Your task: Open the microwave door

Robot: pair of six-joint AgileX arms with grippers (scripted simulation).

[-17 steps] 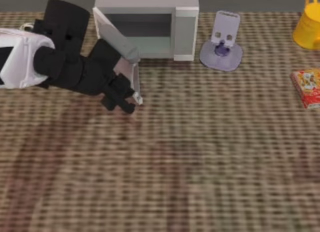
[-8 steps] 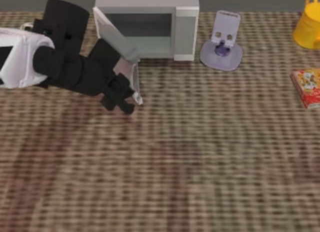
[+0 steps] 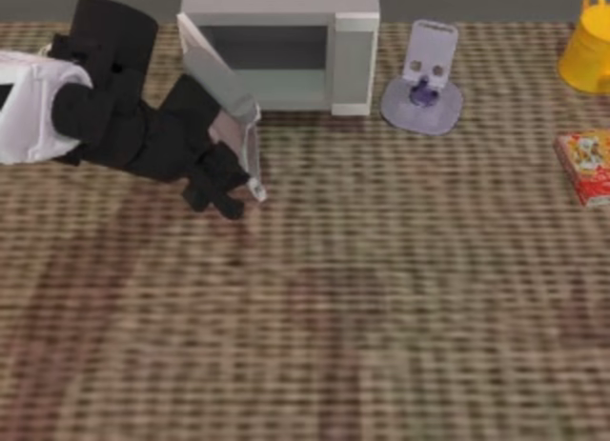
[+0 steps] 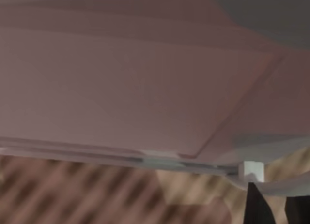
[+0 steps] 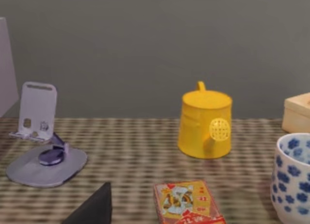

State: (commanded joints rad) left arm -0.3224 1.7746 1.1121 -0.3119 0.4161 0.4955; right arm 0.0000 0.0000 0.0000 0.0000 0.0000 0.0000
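The light-grey microwave (image 3: 355, 58) stands at the back of the table, left of centre. Its microwave door (image 3: 217, 77) is swung out toward the front left, hinged on the microwave's left side, and the cavity shows behind it. My left gripper (image 3: 229, 187) is at the door's free end, shut on its edge. In the left wrist view the door's pale panel (image 4: 121, 88) fills most of the frame, and two dark fingers (image 4: 256, 207) reach up to its white edge strip. My right gripper (image 5: 99, 209) shows only as a dark tip in its own wrist view and is out of the top view.
A lilac phone stand (image 3: 424, 79) stands just right of the microwave. A yellow watering can (image 3: 586, 50) and a red card box (image 3: 586, 165) sit at the far right. The right wrist view also shows a blue-flowered cup (image 5: 293, 178) and a wooden box (image 5: 298, 112).
The left gripper has drawn the door's free end a little to the left, swinging the door slightly wider. The left arm shifted left with it.
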